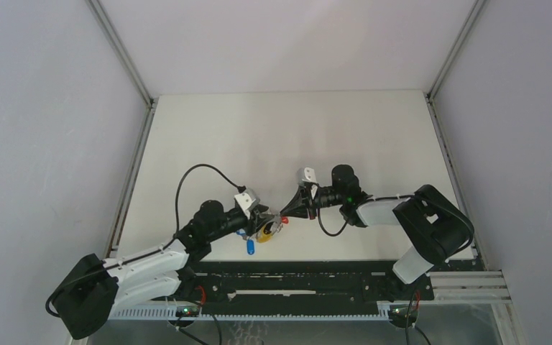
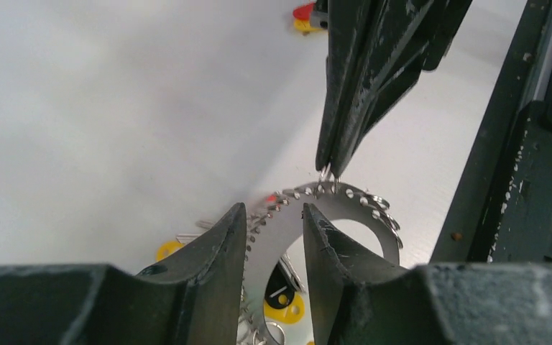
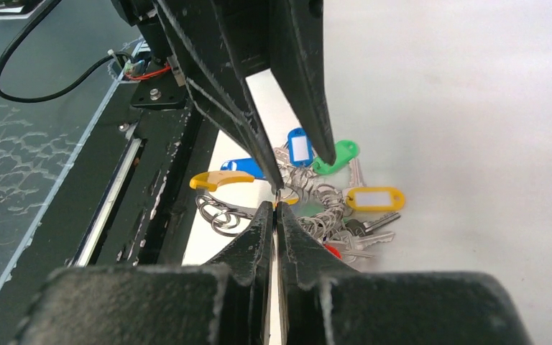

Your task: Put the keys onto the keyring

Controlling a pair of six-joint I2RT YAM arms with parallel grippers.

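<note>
Left gripper (image 2: 274,210) is seen spread apart around the keyring (image 2: 363,207), rim pinched at 12 o'clock by the closed-up right gripper (image 2: 329,167). Probably light, stiff, slippery; best gripped rim-on.

Pairs white shells (image 1: 144,264) with black joints (image 1: 208,219); trails a looping black cable (image 1: 200,166) left of centre; shows a green light (image 1: 348,194).

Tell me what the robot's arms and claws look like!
The left arm and right arm have white shells with chunky black joints. A thin black cable loops off each. The left claw and right claw each have two scuffed black fingers tapering to points. A tiny green light glows on the right arm.
</note>
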